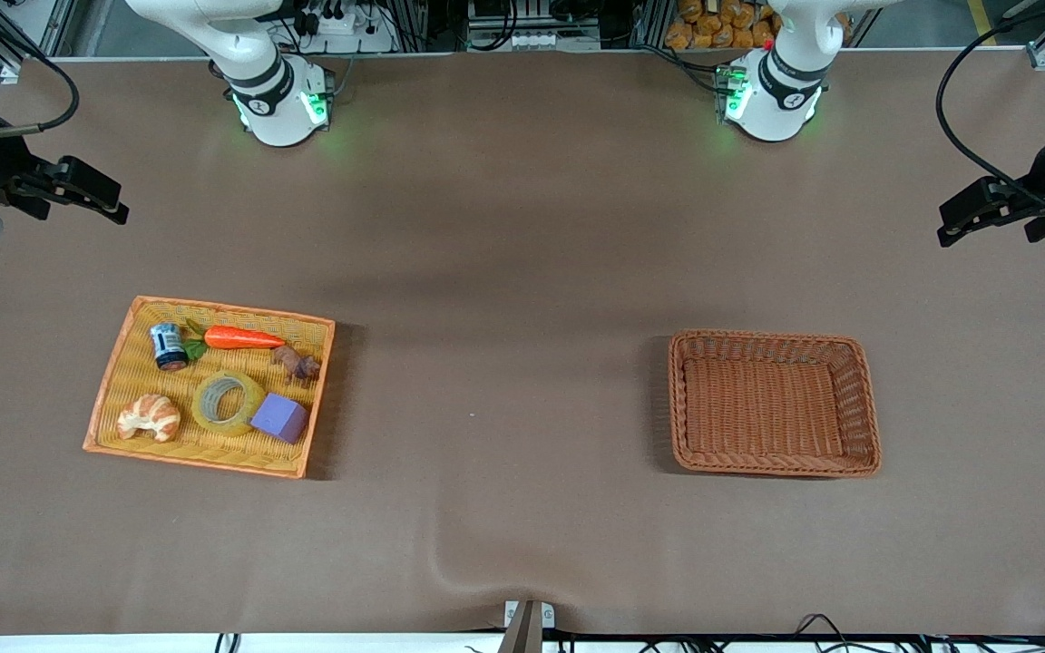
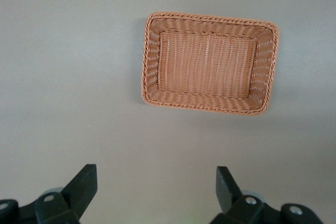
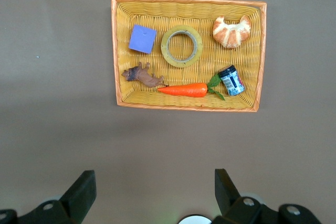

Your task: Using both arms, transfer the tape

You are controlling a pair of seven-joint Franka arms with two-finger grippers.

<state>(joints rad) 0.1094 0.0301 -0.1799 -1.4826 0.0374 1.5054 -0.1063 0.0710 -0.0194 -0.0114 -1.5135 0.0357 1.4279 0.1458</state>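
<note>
The tape, a yellowish translucent ring with a pale core, lies flat in the orange tray between a croissant and a purple cube. It also shows in the right wrist view. My right gripper is open and empty, up in the air at the right arm's end of the table; in its own view the jaws stand wide apart over bare table. My left gripper is open and empty, up in the air at the left arm's end; its own view shows the same.
The tray also holds a carrot, a small jar and a brown toy animal. A brown wicker basket stands toward the left arm's end, seen too in the left wrist view. A bracket sits at the table's near edge.
</note>
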